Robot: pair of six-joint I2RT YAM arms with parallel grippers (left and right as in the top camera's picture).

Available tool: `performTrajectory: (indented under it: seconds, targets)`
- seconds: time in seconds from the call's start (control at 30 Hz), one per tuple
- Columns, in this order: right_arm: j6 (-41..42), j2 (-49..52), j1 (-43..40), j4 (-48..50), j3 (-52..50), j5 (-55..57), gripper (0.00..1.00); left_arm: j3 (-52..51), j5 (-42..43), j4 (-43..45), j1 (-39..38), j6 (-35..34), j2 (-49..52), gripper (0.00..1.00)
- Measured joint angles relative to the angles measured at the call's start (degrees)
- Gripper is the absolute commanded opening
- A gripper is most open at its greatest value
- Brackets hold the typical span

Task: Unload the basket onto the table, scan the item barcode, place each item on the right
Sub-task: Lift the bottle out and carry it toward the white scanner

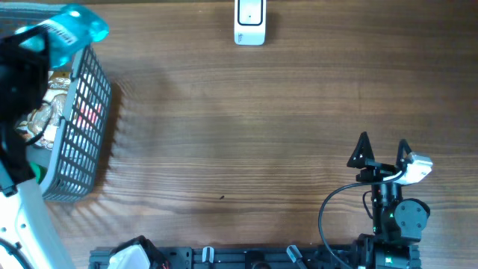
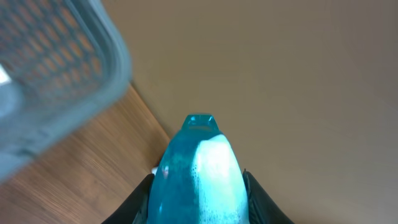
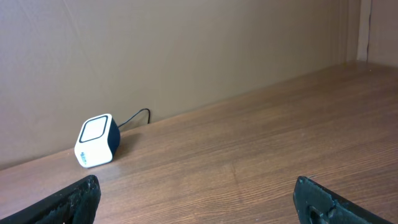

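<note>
The item, a translucent teal bottle (image 1: 77, 25), hangs over the far left corner of the table, above the basket's back rim. My left gripper (image 1: 51, 39) is shut on it; in the left wrist view the black fingers (image 2: 139, 202) press both sides of the teal bottle (image 2: 199, 165). I cannot make out a barcode on it. The white scanner (image 1: 249, 22) stands at the table's far edge near the middle, also seen as the scanner (image 3: 96, 142) with its cable by the wall. My right gripper (image 1: 382, 148) rests open at the near right, nothing between its fingers (image 3: 74, 202).
A grey plastic basket (image 1: 81, 131) holding several packaged goods sits at the left edge; its rim (image 2: 59, 81) shows blurred in the left wrist view. A brown wall backs the wooden table (image 1: 246, 134). A black rail runs along the near edge.
</note>
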Motion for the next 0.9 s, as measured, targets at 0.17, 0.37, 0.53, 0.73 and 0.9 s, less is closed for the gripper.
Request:
performTrajectory:
  seconds: [0.17,0.37,0.53,0.73,0.9]
  targets:
    - [0.0,0.0,0.0,0.0,0.0,0.0,1.00,0.0,-5.8,-0.1,-12.2,-0.5,1.3,0.21]
    - [0.0,0.0,0.0,0.0,0.0,0.0,1.00,0.0,-9.9,0.0,-21.6,-0.8,8.3,0.20]
    - [0.0,0.0,0.0,0.0,0.0,0.0,1.00,0.0,-11.9,0.0,-27.1,-0.8,16.0,0.20]
    - [0.0,0.0,0.0,0.0,0.0,0.0,1.00,0.0,-14.4,-0.3,-31.6,-1.0,22.5,0.20]
    - [0.0,0.0,0.0,0.0,0.0,0.0,1.00,0.0,-17.8,-5.5,-34.2,-1.1,26.1,0.19]
